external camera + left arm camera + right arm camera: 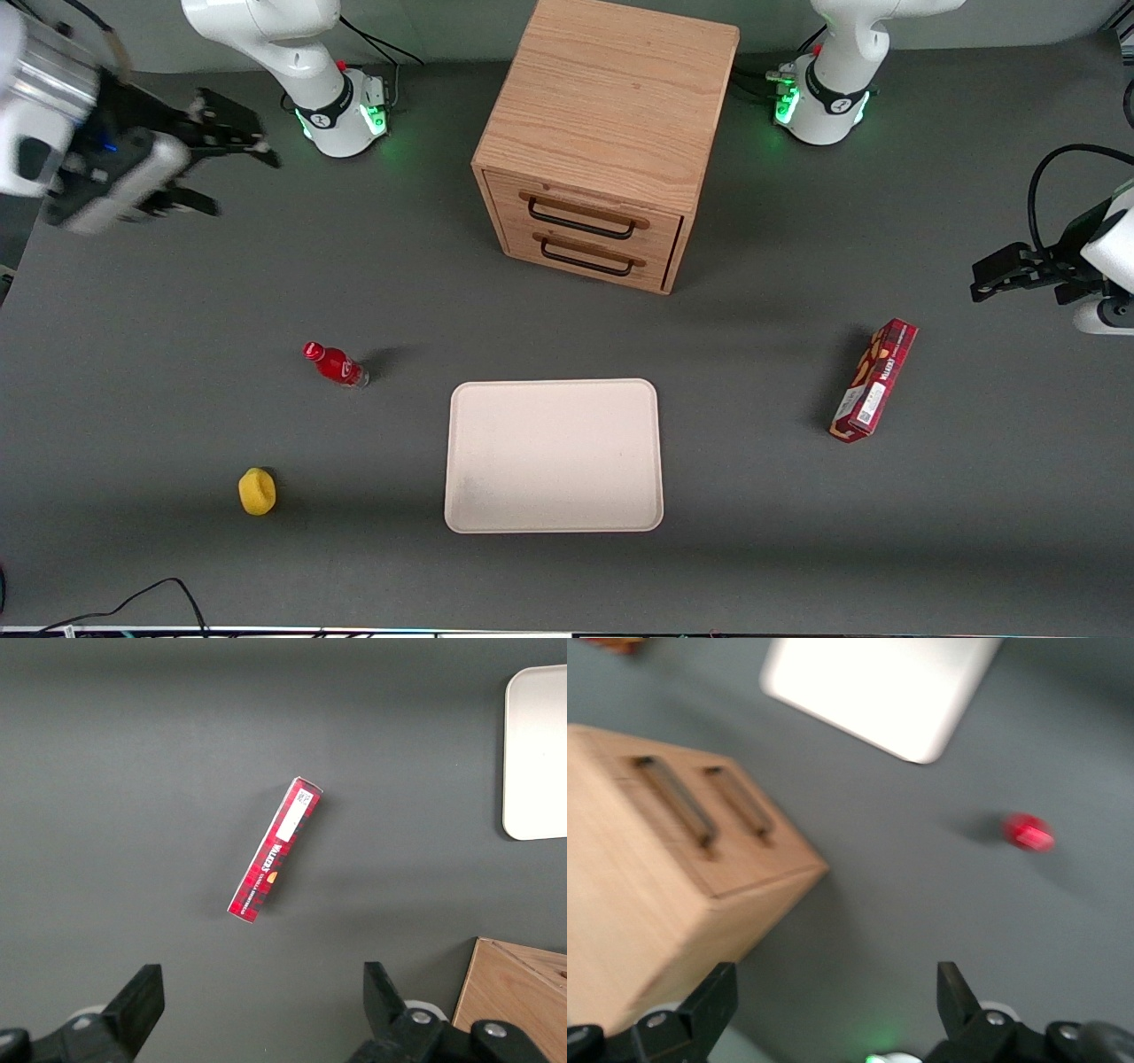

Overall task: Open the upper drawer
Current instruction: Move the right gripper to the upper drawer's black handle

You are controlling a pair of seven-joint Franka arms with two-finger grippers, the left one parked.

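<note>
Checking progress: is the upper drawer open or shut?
Shut: the upper drawer sits flush with the lower drawer. The tool, open, is off toward the working arm's end.

Red box (275, 850) on table, tray (536, 753) well apart, perhaps cabinet (518, 992)

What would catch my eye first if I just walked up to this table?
Probably the wooden cabinet, with its upper drawer and the bottom drawer both shut. Nearer the camera lies a pale tray. The gripper hangs open above the table, at the working arm's end, well away from the cabinet.
</note>
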